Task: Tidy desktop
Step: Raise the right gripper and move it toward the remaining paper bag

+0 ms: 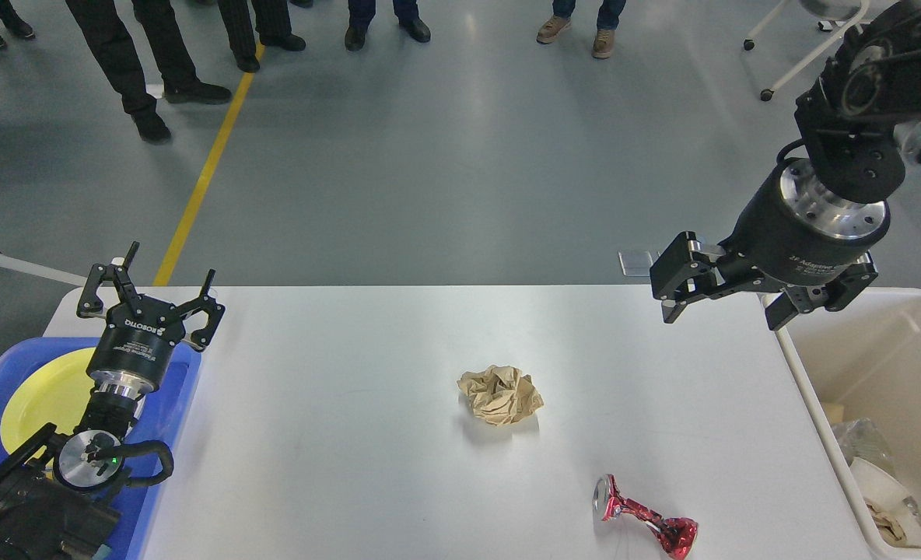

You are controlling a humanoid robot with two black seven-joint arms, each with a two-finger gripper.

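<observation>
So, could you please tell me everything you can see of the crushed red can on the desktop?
The crushed red can is shiny metal, red with silver showing through, squeezed thin and twisted at its middle so both ends flare. Its silvery round end faces left; the red, crumpled end points right, toward the table's near edge. It lies on its side on the white desktop, near the front right, with nothing else touching it. The crumpled brown paper ball sits apart, further back and left. Neither gripper is near it.
</observation>
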